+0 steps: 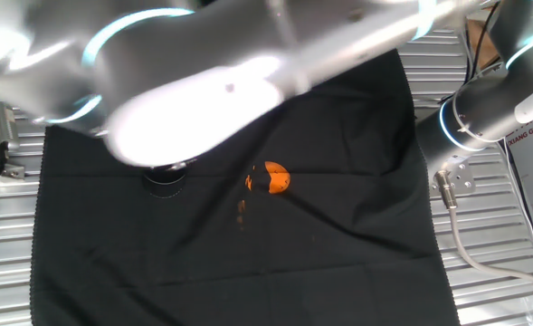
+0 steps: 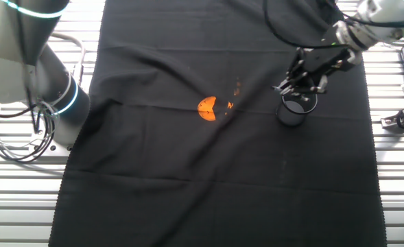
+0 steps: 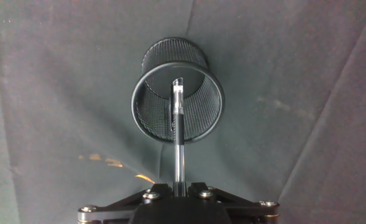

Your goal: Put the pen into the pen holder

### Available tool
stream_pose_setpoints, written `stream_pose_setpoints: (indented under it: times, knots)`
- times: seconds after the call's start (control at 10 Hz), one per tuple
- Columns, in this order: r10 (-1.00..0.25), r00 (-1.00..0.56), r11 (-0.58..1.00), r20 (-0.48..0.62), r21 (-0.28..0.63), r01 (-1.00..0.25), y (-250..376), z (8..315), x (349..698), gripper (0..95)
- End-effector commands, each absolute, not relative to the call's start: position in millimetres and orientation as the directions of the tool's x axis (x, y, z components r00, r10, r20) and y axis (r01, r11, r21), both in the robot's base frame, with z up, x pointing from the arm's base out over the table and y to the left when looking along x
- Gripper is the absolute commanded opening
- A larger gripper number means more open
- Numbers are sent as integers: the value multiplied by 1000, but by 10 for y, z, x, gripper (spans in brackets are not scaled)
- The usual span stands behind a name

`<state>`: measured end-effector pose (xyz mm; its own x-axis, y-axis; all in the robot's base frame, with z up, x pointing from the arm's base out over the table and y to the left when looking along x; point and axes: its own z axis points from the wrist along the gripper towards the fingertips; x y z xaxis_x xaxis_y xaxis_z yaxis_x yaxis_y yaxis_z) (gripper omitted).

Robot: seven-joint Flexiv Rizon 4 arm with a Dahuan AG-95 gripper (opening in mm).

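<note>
In the hand view my gripper (image 3: 179, 185) is shut on the pen (image 3: 178, 134), a slim black pen with a silver clip, which points down at a slant over the open mouth of the pen holder (image 3: 198, 121), a black mesh cup on the black cloth. The pen's tip sits above the cup's inside. In the other fixed view the gripper (image 2: 292, 84) hangs just above the pen holder (image 2: 293, 112) at the right of the cloth. In one fixed view the pen holder (image 1: 165, 180) shows only partly under my blurred arm; the pen is hidden there.
A small flat orange mark (image 2: 207, 108) with orange specks lies mid-cloth, left of the cup; it also shows in one fixed view (image 1: 273, 177). The black cloth (image 2: 188, 178) covers a ribbed metal table. A second robot arm (image 1: 492, 109) stands at the cloth's edge.
</note>
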<state>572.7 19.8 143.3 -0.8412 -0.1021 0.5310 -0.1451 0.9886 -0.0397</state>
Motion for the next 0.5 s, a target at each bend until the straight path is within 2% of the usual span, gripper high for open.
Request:
stream_pose_setpoints:
  times: [0.1, 0.5]
  knots:
    - [-105, -844, 988, 526, -40, -148, 182, 1404, 5711, 0]
    - [-110, -837, 988, 536, -35, -152, 146, 1338, 5749, 0]
